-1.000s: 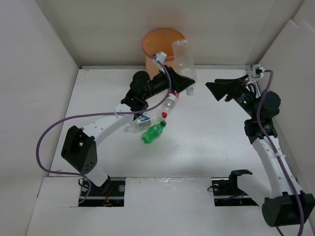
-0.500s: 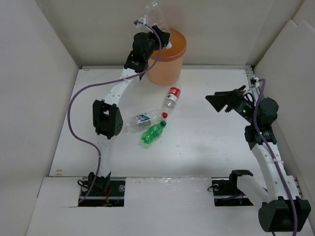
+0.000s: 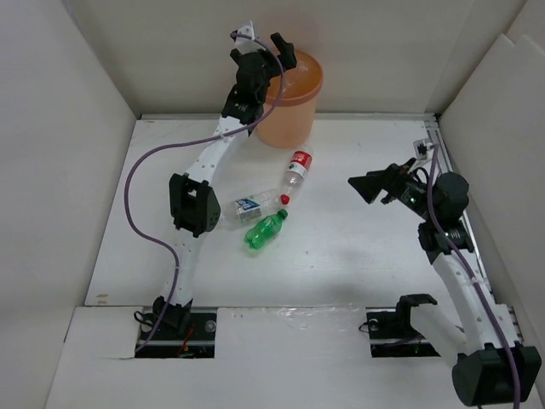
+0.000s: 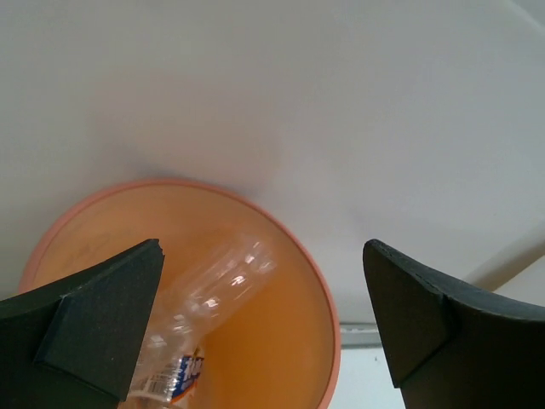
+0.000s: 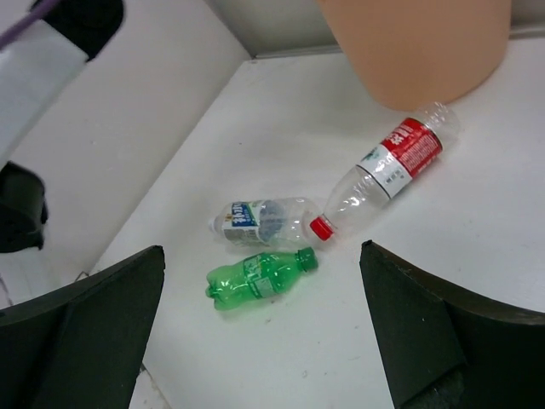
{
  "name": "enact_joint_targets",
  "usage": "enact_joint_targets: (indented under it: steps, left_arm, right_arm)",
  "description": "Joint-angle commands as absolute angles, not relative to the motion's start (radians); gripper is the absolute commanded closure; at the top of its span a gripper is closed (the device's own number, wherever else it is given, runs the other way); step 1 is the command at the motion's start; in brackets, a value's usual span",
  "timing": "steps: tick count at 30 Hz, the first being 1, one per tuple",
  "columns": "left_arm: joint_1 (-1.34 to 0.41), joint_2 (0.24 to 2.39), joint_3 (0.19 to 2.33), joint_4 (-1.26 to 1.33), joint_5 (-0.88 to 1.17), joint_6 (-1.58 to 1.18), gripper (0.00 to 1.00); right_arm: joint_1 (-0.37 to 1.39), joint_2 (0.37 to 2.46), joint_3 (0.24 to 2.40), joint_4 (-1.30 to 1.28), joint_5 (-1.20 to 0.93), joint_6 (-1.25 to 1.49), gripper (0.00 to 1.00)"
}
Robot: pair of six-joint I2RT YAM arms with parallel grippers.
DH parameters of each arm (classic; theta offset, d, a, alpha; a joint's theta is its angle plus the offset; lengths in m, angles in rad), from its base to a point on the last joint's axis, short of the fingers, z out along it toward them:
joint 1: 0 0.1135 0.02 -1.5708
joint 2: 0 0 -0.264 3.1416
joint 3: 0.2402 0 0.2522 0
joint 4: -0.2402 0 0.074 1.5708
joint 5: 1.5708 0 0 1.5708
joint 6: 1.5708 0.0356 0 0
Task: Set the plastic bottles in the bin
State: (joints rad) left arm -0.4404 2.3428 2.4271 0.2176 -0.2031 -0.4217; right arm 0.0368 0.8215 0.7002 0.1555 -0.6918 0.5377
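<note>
Lying near the bin, the green bottle looks light, crushable, slippery: take it mid-body; fingers of the left gripper and right gripper stand released.

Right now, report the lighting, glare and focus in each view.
Top external: even, soft light, only faint shadows on the table, everything sharp. Left wrist: the clear bottle in the bin looks smeared, with pale highlights; the pincer fingers are dark and close to the lens. Right wrist: the green bottle is crisp, with a slight shadow beneath.
</note>
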Motion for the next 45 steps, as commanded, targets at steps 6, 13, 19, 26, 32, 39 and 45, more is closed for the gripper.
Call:
enact_joint_targets:
  steps: [6,13,19,26,32,39,45]
  left_arm:
    - [-0.432,2.139,2.364,0.106,-0.264,-0.393,0.0]
    - [-0.541,1.682,1.746,0.096,-0.272,-0.382,0.0]
    - [-0.767,1.441,1.443,0.002,-0.514,-0.428,0.0]
    - [-0.959,1.238,1.195,-0.127,-0.692,-0.647,0.0]
    - [-0.98,1.089,1.117,-0.192,-0.634,-0.703,0.0]
    - [-0.98,0.962,1.054,-0.262,-0.624,-0.715,0.0]
    - [-0.98,0.982,1.045,-0.256,-0.565,-0.66,0.0]
  right_arm:
    - [0.3,1.156,0.957,-0.11,-0.207,0.413,0.0]
    - [0.344,1.582,1.241,-0.11,-0.04,0.573,0.0]
    - [0.397,1.897,1.579,-0.209,0.009,0.615,0.0]
    - [0.409,2.095,1.682,-0.143,-0.008,0.664,0.0]
    - [0.443,2.23,1.785,-0.233,0.069,0.655,0.0]
    - [0.443,2.318,1.839,-0.345,0.12,0.655,0.33]
    - [0.431,2.191,1.686,-0.328,0.132,0.655,0.98]
